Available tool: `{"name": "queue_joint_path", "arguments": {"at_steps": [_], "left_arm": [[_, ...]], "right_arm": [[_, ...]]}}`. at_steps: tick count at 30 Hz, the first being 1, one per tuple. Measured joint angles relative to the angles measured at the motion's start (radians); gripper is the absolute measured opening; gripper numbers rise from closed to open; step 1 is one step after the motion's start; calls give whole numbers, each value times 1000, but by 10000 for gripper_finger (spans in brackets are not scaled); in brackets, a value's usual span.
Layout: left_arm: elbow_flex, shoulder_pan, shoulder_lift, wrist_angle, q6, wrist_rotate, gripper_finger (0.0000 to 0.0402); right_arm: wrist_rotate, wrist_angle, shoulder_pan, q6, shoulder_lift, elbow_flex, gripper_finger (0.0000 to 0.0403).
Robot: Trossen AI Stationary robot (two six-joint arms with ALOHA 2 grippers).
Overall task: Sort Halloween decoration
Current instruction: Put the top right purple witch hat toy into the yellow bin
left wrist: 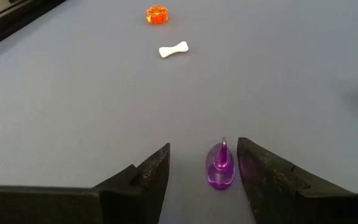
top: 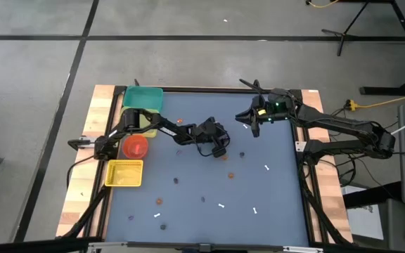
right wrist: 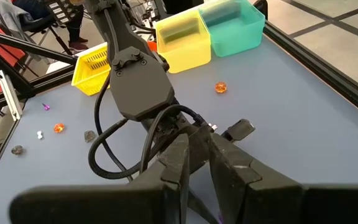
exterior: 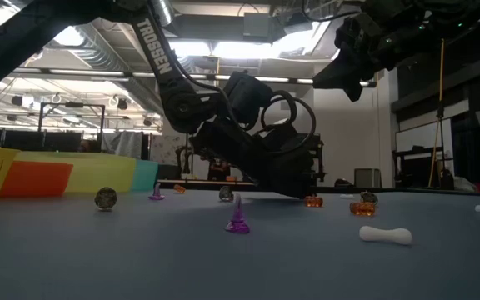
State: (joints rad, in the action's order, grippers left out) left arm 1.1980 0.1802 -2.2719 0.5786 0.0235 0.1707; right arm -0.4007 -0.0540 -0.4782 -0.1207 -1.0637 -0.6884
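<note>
Across the grey desk [top: 188, 204] trinkets lie scattered, and the left tool [left wrist: 201, 171], open, straddles a purple cone [left wrist: 220, 167] off-centre, so centring before closing seems wise, while the right tool [right wrist: 194, 155], apparently closed, hovers nearby.

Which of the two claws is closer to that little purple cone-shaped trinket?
The left. The left gripper is down at the table with the purple cone standing between its open fingers. The right gripper hangs raised farther back, well apart from it.

Bright overhead lights backlight the low view; arms silhouetted.
</note>
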Motion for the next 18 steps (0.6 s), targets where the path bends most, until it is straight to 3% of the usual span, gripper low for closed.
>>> {"name": "queue_joint_path", "arguments": {"at_steps": [18], "left_arm": [[0, -1, 0, -3, 0, -9, 89]], "right_arm": [[0, 0, 0, 0, 0, 0, 60]]}}
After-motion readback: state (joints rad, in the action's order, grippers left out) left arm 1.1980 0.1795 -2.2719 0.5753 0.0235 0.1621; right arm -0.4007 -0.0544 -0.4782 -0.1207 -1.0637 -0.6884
